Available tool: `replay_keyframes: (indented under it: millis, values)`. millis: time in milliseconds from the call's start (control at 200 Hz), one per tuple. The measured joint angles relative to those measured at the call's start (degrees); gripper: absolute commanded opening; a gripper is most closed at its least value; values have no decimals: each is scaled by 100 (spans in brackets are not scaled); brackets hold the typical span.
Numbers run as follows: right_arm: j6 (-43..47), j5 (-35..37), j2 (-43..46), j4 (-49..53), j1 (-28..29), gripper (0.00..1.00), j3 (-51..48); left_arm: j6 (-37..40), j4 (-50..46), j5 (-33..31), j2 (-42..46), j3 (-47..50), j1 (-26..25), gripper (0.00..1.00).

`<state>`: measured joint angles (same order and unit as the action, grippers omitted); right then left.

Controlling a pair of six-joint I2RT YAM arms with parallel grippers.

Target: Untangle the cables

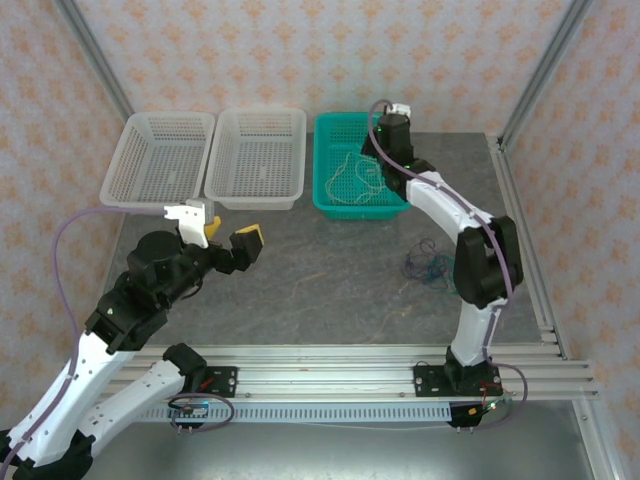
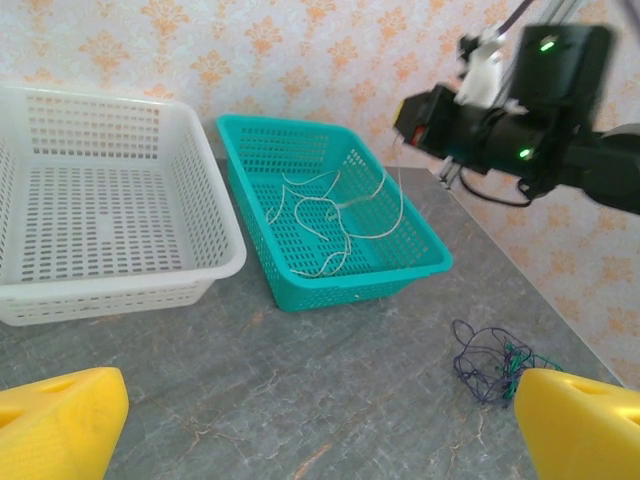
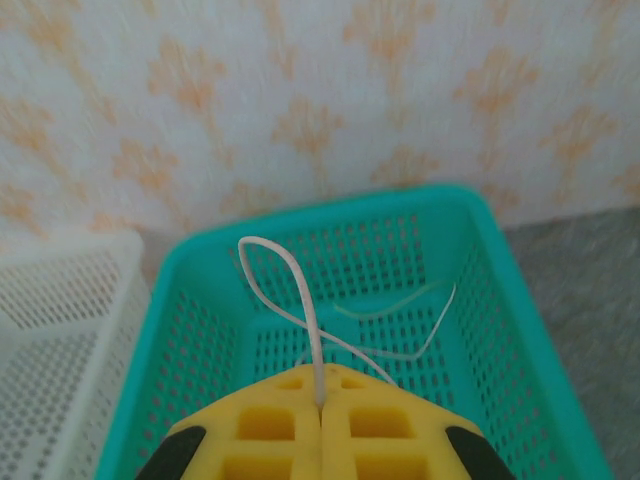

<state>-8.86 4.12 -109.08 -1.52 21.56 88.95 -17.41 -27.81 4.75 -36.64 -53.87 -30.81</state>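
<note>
Pinching a white wire (image 3: 303,300), the right gripper (image 3: 320,398) (shut tight) sits right over the green basket (image 3: 495,245); the left gripper (image 1: 224,236) gapes wide, purple tangle (image 2: 488,362) to its right.

Two yellow fingers (image 2: 55,425) stand wide apart over the grey table (image 2: 300,400). In the teal basket (image 2: 300,290) lie cream-white cables (image 2: 330,225); a purple-green tangle (image 2: 490,360) lies outside it.

**Cables: two groups, well apart**

Cream-white cables (image 2: 330,225): loose squiggly strands lying in the teal basket (image 2: 350,290). One white strand (image 3: 300,300) loops upward, pinched in the closed right end effector (image 3: 320,398) above it. Dark purple and green cables (image 2: 490,362): small tangled clump on the tabletop (image 2: 300,400), near the basket.
</note>
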Motion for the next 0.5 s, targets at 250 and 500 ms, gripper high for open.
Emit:
replay_keyframes:
  millis: [250,500]
  values:
    - [-372,-361,-380,343,11,62,-46,0,-42,-74,20,2,0,100]
    - [-688,-385,756,514,15,93,-627,-2,-28,-74,-26,4,0,100]
